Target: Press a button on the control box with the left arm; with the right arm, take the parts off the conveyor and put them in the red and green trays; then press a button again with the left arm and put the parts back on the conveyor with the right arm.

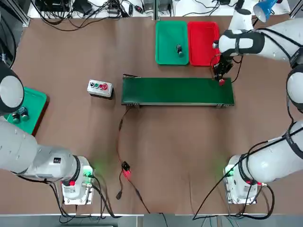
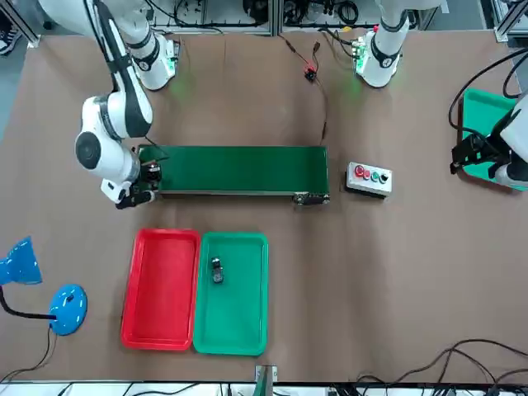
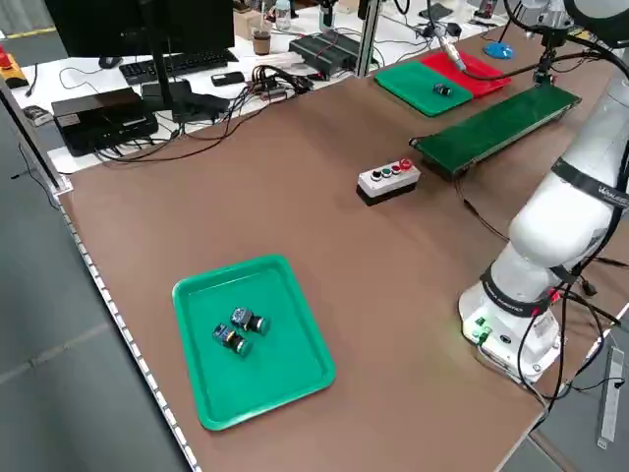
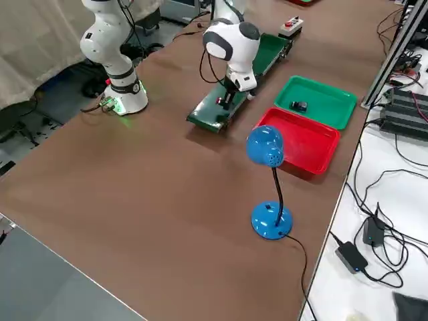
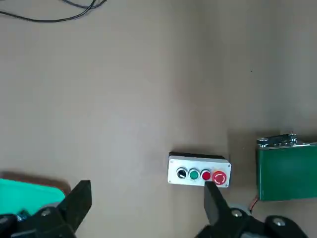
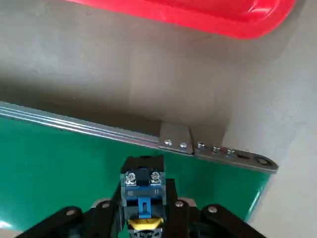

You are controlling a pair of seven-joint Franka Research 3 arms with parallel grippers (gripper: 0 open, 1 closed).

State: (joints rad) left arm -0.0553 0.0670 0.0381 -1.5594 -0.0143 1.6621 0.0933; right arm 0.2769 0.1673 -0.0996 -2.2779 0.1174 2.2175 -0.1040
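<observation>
My right gripper hangs low over the right end of the green conveyor. It is shut on a small black part with a blue and yellow face. The red tray just beyond it holds nothing. Beside it, the green tray holds one dark part. The grey control box, with its row of coloured buttons, sits left of the conveyor. My left gripper stands open well to the left of the box, high above the table.
A second green tray with small parts lies at the table's left edge, under the left arm. A blue desk lamp stands to the right of the red tray. A cable with a red-lit plug runs from the conveyor towards the bases.
</observation>
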